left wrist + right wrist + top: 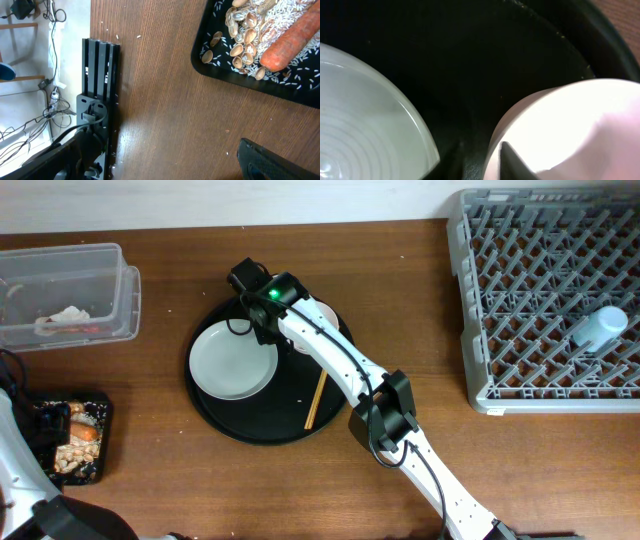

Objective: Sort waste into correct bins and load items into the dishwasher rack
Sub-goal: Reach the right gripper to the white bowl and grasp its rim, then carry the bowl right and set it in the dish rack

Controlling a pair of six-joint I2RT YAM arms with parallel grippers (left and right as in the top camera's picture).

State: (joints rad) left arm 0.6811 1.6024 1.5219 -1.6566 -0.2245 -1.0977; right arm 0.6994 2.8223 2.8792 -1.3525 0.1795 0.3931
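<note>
Wooden worktop [400, 260] seen from above. At the far left corner, a clear tub [110, 265] holding a crumpled white tissue [68, 313] and a red wrapper [78, 328]. At the near left corner, a small black container [103, 408] filled with rice-and-nut food scraps [68, 455], an orange carrot [86, 433] lying on top.

In the middle of the worktop, a round black tray [265, 425]. On its left half, a white plate [232, 360]. Toward its near right rim, wooden chopsticks [315, 400] lying flat. At its far right, a pale dish [324, 316], partly hidden under the right arm [340, 365], which reaches in diagonally from the near edge.

Filling the far right corner, a grey rack [545, 395] of upright pegs, with a light-blue cup [600, 330] lying tilted among the pegs close to the right edge.

Right gripper [481, 155] low over the tray, jaws a little apart and astride the dish's rim: one finger [512, 160] above the dish, the other [451, 162] above bare tray between dish and plate. Thin dark gap visible between that finger and the rim. Plate and dish just beside each other, not touching.

Left gripper [165, 167] above the near left corner, just beside the black container, jaws spread wide, bare wood between them, gripping nothing. Black metal fixture [100, 100] at the worktop's left edge.
</note>
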